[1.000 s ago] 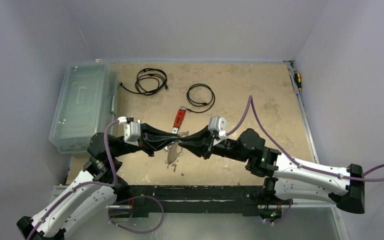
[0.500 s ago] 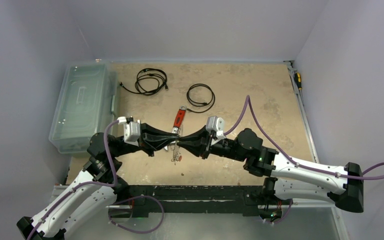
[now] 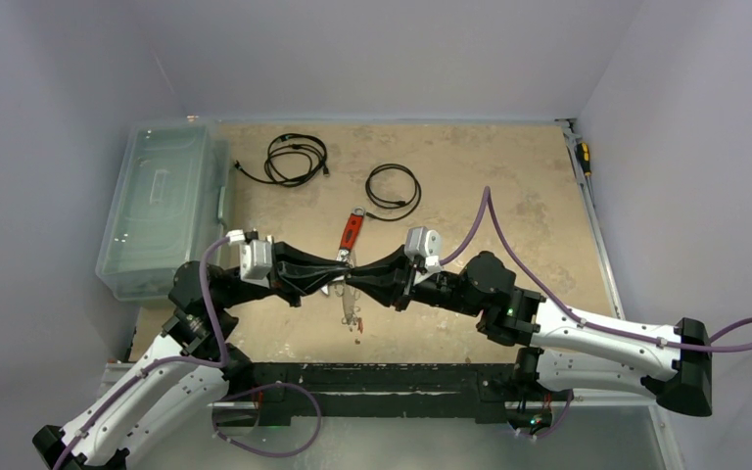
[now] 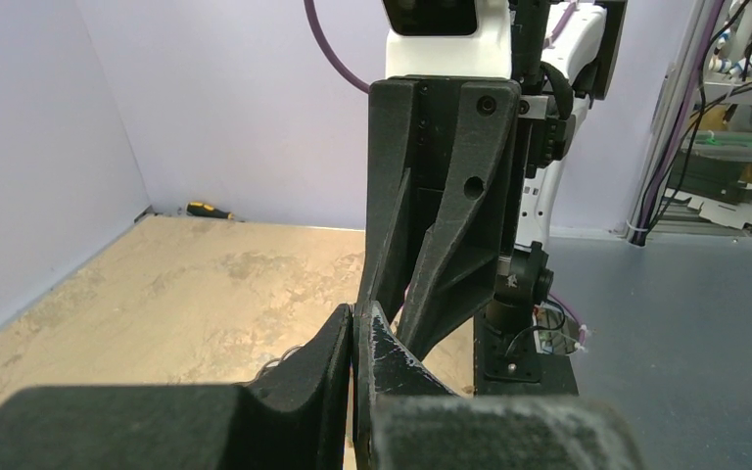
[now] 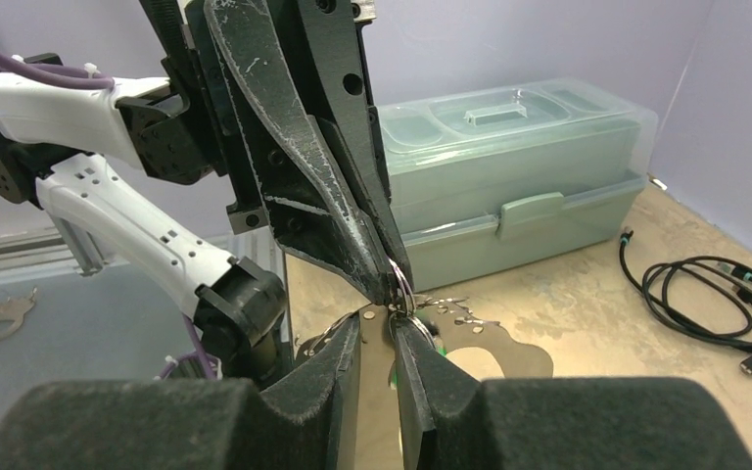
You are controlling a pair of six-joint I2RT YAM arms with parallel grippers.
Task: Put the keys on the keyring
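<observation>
Top external view: the sandy counter (image 3: 509, 196) carries a clear lidded box (image 3: 162, 211) out beyond the left pincer's (image 3: 337, 278) wrist, at the counter's left edge. Both arms reach inward and the left pincer meets the right pincer (image 3: 354, 278) tip to tip over roughly the middle of the counter.

The left pincer is pressed fully closed, its fingers (image 4: 338, 352) flat together in the left wrist view. In the right wrist view its tips nip the thin silvery wire of the keyring (image 3: 351, 305). The right pincer stands at a narrow gap with that wire running down into it. It looks gripped there, though the tips hide the contact.

Just past the meeting tips lies a red-handled wrench (image 3: 352, 233). Farther beyond it lie two coiled black cables, one (image 3: 394, 191) near the end of the wrench's handle and one (image 3: 297, 159) off toward the box.

The keyring hangs directly beneath the two pincers, off the counter. The small silver keys (image 5: 455, 311) fan out beside the right pincer's tips, with a green head (image 5: 439, 343) just below them and a red head (image 3: 357, 330) at the bottom of the bunch. A yellow-handled screwdriver (image 3: 583, 157) lies well away, at the far right edge.
</observation>
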